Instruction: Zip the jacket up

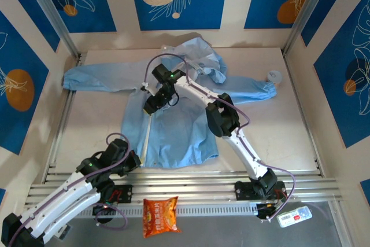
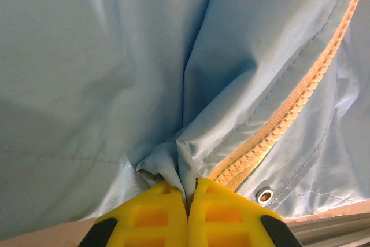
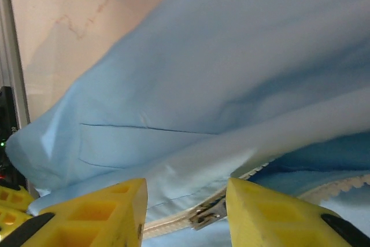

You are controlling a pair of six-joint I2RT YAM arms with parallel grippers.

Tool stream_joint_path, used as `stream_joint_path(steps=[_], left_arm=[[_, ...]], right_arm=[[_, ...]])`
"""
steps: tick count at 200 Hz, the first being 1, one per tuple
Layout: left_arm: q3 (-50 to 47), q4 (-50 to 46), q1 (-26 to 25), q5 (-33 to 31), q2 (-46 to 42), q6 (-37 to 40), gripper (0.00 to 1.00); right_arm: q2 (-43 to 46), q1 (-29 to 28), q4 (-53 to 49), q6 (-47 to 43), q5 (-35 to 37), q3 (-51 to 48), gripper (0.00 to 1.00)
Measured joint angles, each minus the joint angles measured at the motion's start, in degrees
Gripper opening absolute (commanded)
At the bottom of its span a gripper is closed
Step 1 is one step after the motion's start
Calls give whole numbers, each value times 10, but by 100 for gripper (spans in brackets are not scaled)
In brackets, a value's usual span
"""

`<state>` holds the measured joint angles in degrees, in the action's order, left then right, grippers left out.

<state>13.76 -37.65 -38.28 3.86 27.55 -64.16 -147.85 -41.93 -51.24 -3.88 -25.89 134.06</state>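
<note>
Beige table (image 1: 277, 128); blue-patterned walls (image 1: 191, 10); jacket (image 1: 179, 134) spread flat.

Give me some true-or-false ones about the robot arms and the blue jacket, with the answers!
1. The left gripper pinches the jacket at its bottom edge. True.
2. The right gripper is squeezed shut. False: its jaws stand apart, with the zipper pull between them.
3. The jacket is folded into a small square. False: it lies spread out, sleeves to the sides.
4. An orange snack bag lies by the arms' bases. True.
</note>
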Motion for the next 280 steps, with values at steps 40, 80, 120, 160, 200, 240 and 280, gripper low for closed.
stream_joint_path(steps=[40, 80, 120, 160, 200, 240, 280], left_arm=[[-1, 8, 0, 4, 0, 0, 0], [-2, 12, 0, 4, 0, 0, 0], [-2, 12, 0, 6, 0, 0, 0], [-3, 12, 0, 6, 5, 0, 0], [-5, 15, 0, 7, 8, 0, 0], [-5, 17, 0, 7, 8, 0, 0], [-5, 17, 0, 7, 8, 0, 0]], right_arm=[[-14, 1, -7, 4, 4, 0, 52], [-14, 0, -9, 5, 17, 1, 54], [-14, 0, -18, -12, 7, 1, 50], [11, 0, -20, -49, 5, -47, 48], [64, -3, -22, -73, 15, -102, 48], [104, -17, -23, -92, 22, -137, 47], [112, -25, -22, -98, 54, -167, 46]])
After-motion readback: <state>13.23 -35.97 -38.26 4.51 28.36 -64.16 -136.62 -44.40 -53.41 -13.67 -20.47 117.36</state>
